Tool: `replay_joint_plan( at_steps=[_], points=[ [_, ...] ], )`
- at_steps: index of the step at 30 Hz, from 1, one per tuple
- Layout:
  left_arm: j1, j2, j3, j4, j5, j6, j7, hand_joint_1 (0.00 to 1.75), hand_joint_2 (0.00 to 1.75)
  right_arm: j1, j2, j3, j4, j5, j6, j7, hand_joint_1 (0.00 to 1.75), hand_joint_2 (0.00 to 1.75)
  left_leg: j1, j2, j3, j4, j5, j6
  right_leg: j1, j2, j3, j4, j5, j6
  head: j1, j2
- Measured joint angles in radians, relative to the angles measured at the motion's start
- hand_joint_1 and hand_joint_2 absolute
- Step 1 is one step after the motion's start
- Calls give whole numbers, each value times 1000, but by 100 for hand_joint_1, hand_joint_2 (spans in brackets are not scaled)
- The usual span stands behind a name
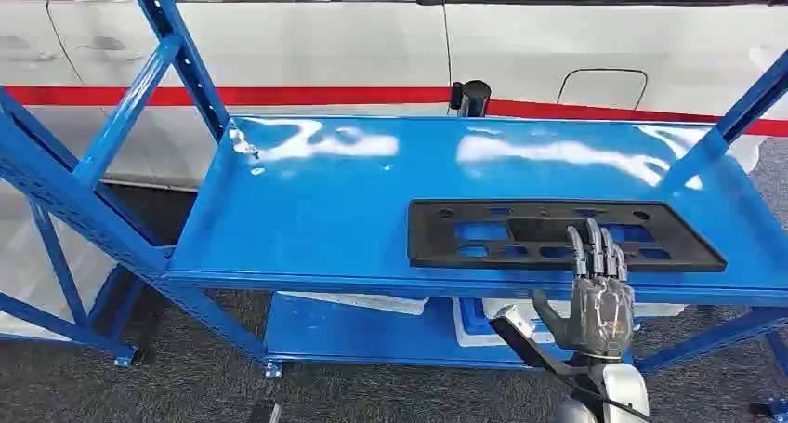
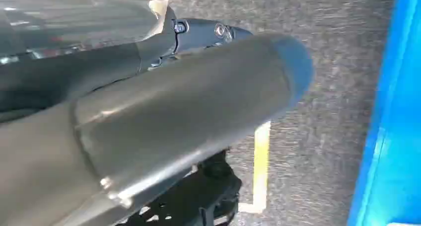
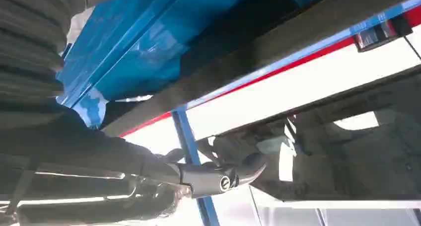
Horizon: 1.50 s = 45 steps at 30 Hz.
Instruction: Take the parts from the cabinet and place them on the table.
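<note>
The black part (image 1: 563, 234), a flat frame with cut-outs, lies on the blue shelf (image 1: 325, 209) near its front edge. The right hand (image 1: 599, 293) reaches up at that edge, fingers straight and together over the part's near rim, gripping nothing yet. It looks stiff, light plastic, awkwardly long; the near rim or a cut-out bar seems the best hold

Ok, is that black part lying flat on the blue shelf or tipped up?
Flat. In the head view the black part lies level on the blue shelf, near its front edge. The right robot hand reaches its near edge, fingers extended.
</note>
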State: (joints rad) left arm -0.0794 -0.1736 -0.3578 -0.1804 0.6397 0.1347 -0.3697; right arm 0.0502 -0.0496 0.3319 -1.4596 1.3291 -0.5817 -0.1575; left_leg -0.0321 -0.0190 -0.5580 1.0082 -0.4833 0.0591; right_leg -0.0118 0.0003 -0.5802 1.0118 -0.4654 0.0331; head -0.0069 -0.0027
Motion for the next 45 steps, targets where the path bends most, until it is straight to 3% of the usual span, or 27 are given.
replay_joint_plan(
  at_steps=[7, 19, 20, 22, 23, 26, 28, 45],
  points=[
    [22, -8, -22, 2, -12, 2, -14, 0, 0, 54, -19, -11, -83, 0, -10, 0, 0, 175, 0, 0, -1, 0, -1, 0, 0, 0, -1, 0, 0, 0, 0, 0],
    [21, -8, -44, 2, -30, 3, -1, 0, 0, 63, -27, -5, -74, 5, 10, 31, 0, 175, 0, 0, 0, 0, -1, 0, 0, 0, 0, 0, 0, 0, 0, 0],
    [21, -8, -44, 2, -28, 4, -13, 0, 0, 61, -26, -4, -71, 10, 17, 37, 0, 175, 0, 0, 0, 0, -1, 0, 0, 0, -1, 0, 0, 0, 0, 0],
    [14, -5, -43, 0, -3, 9, -93, 0, 0, 49, -25, -2, -55, 16, 21, 42, 0, 175, 0, 0, -1, 0, -1, 0, 0, 0, -1, 0, 0, 0, 0, 0],
    [6, -1, -42, -3, 3, 9, -100, 0, 0, 40, -24, -2, -41, 16, 20, 42, 0, 175, 0, 0, 0, 0, -1, 0, 0, 0, -1, 0, 0, 0, 0, 0],
    [-17, 10, -39, -9, 13, -57, -10, 0, 0, 27, -21, -2, -13, 27, 21, 45, 0, 175, 0, 0, 0, 0, -1, 0, 0, 0, 1, 0, 0, 0, 0, 0],
    [-19, 10, -39, -14, 9, -74, 20, 0, 0, 22, -14, -2, 1, 43, 31, 64, 0, 175, 0, 1, 1, 0, -1, 0, 0, 1, 1, 0, 0, 0, 0, 0],
    [-10, 31, -39, -17, -19, -103, 11, 0, 0, 43, -24, -4, -17, 45, 44, 76, 0, 175, 0, 1, 1, 0, -1, 0, 0, 0, 0, 0, 0, 0, 0, 0]
  ],
)
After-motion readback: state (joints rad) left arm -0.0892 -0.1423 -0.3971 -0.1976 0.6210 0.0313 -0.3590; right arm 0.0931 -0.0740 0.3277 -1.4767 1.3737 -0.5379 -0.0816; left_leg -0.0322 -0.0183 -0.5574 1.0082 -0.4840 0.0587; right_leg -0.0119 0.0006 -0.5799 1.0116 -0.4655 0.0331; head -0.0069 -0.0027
